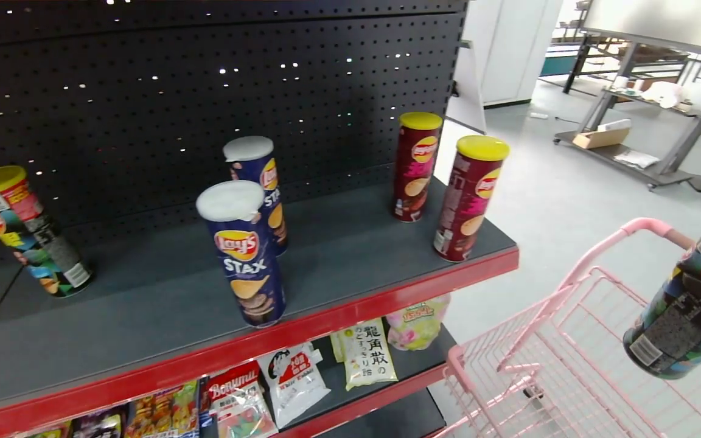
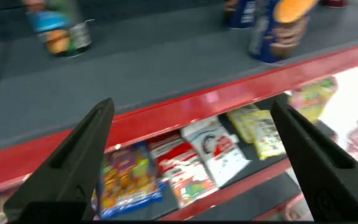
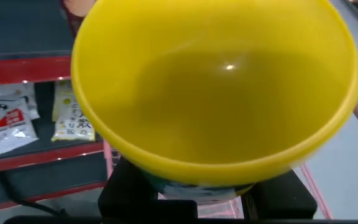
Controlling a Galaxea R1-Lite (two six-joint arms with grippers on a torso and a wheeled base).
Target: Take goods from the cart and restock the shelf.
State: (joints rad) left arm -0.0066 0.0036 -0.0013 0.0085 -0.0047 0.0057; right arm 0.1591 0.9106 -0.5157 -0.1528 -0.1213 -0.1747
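Right wrist view: yellow lid (image 3: 216, 81) masks the held can (image 1: 679, 310) (label unseen).

Red-edged grey shelf (image 1: 143, 316), multicoloured can (image 1: 28, 234), two blue cans (image 1: 244, 261), two maroon cans (image 1: 469, 198) standing

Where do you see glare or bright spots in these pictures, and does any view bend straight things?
Head view: light dots shine through the pegboard holes, the floor is very bright, and the cans lean outward, so the lens distorts. Left wrist view: pale sheen on the red shelf edge. Right wrist view: one small highlight on the lid of the held can.
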